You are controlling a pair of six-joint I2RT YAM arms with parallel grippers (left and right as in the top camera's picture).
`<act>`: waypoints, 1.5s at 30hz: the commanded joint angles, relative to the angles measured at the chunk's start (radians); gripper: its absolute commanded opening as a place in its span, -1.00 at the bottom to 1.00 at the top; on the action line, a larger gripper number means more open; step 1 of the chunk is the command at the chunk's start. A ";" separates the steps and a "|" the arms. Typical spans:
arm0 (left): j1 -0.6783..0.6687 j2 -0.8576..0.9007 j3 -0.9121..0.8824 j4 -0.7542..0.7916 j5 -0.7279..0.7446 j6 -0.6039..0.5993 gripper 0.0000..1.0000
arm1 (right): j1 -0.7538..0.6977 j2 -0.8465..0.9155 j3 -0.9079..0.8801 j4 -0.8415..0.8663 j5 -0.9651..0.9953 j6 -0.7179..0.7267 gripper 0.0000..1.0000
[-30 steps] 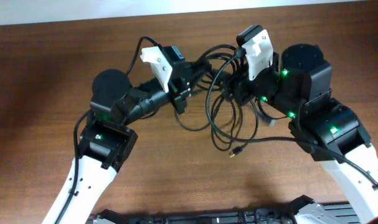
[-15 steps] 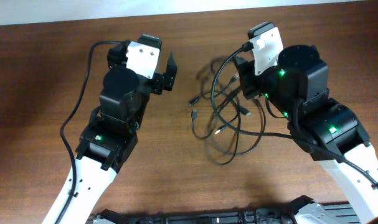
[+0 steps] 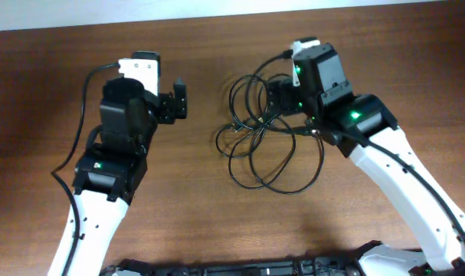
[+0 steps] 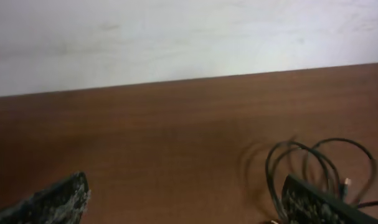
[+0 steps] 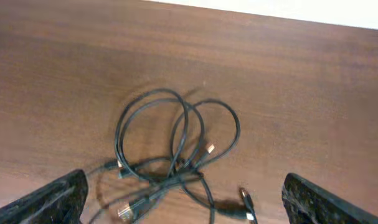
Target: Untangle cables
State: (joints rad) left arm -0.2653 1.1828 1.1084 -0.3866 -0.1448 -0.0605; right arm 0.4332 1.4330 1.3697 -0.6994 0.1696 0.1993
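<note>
- The left gripper [image 3: 178, 101] stood wide open and empty; the cables [image 5: 179, 179] lay tangled on the table [image 3: 217, 222], well off to its right.
- The right gripper [image 5: 189, 198] gaped wide, gripping nothing, with the tangle just beneath and ahead of it.

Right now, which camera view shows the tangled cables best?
The overhead view: nearly the whole bundle of cables is visible, down to the lowest loop. The right wrist view shows some loops and plugs, cut off at its bottom edge. The left wrist view catches only a few loops in its lower right corner.
</note>
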 commanded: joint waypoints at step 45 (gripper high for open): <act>0.039 -0.010 0.007 -0.064 0.055 -0.037 0.98 | -0.132 -0.016 0.491 0.275 -0.506 -0.183 -0.92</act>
State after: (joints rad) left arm -0.2287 1.1820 1.1084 -0.4526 -0.1005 -0.0879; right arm 0.2974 1.4296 1.8519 -0.4110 -0.4019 0.0490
